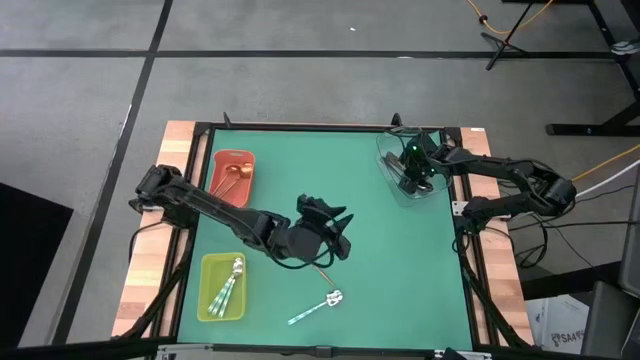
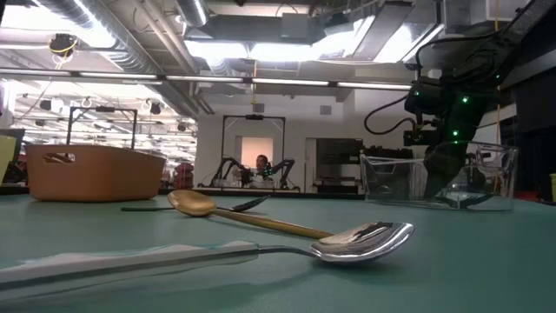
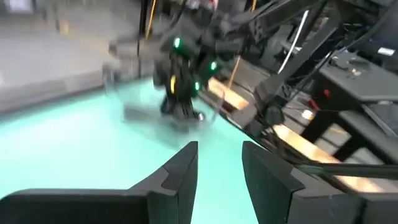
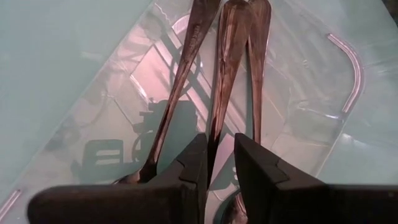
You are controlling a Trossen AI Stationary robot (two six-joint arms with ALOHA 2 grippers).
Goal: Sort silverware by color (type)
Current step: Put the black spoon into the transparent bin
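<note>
the green desk [image 1: 400, 260] filled the middle of the high view, framed by a black rail with wooden strips along both sides. the left gripper [image 1: 338, 232] hung over the centre of the desk, its jaws spread with a clear gap and nothing between them, as the left wrist view showed. just below it in the frame lay a gold spoon [image 2: 252, 217], partly covered by the arm from above, and a little farther down a mint-handled spoon [image 1: 318, 308] rested alone on the desk; in the low view these two lay crossed in the foreground, the silver bowl in front of the gold handle. at the lower left the yellow-green tray [image 1: 204, 300] held several more mint-handled spoons [image 1: 230, 285], and at the upper left the red tray [image 1: 215, 180] held gold spoons [image 1: 234, 178]. at the upper right the clear tray [image 1: 392, 175] sat against the rail, and the right gripper [image 4: 220, 171] reached down into it; its jaws stood close together around the handle of a dark spoon [image 4: 225, 68], though whether they actually pinched it could not be told. two other dark spoons [image 4: 186, 62] lay just beside that one on the tray's floor. beyond the desk, the low view showed a lit workshop with a person seated far back at another pair of arms.
</note>
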